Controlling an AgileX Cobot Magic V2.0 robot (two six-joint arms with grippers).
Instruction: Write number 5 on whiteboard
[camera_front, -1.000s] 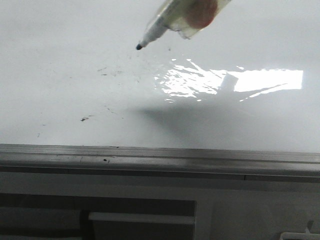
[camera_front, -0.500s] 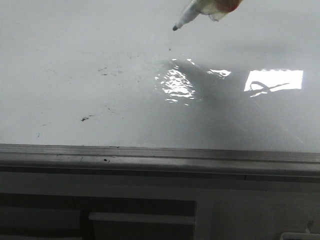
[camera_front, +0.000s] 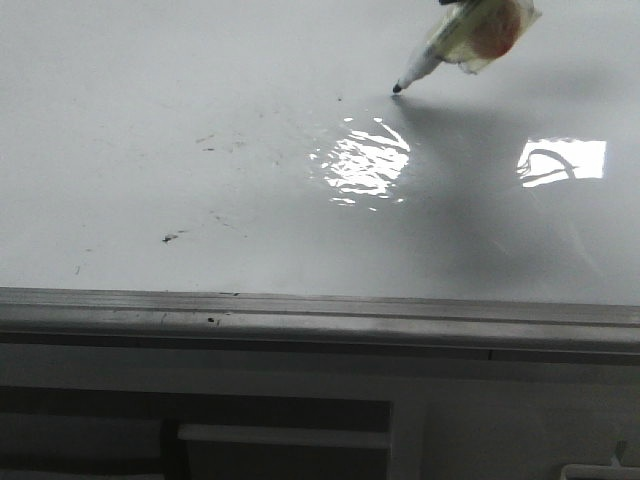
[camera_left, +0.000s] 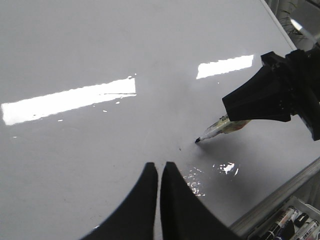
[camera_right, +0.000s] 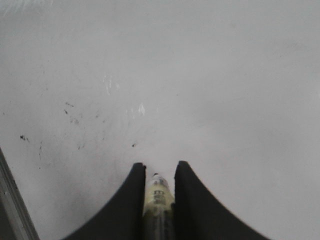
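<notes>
Since the earlier frames the clear-barrelled marker with a dark felt tip (camera_front: 430, 68) has swung rightward and dropped, so its tip now sits at or just off the large glossy white whiteboard with a grey metal frame edge (camera_front: 150, 120), and its shadow has spread across the glare patch. No strokes of the number 5 are visible yet; only faint dark smudges and specks (camera_front: 172, 238) lie on the surface, well apart from the tip. The right end effector (camera_right: 159, 172) is closed on the marker, black fingers pinching the barrel near its rear end. The left end effector (camera_left: 159, 172) hovers over the board with its fingers pressed together, holding nothing. The marker looks light and stiff, with a smooth plastic barrel that could slip or twist under sideways writing load, so a firm grip on the barrel seems right. The whiteboard is rigid and slick, lying flat, so light steady pressure should be enough; too much could skid the tip.
</notes>
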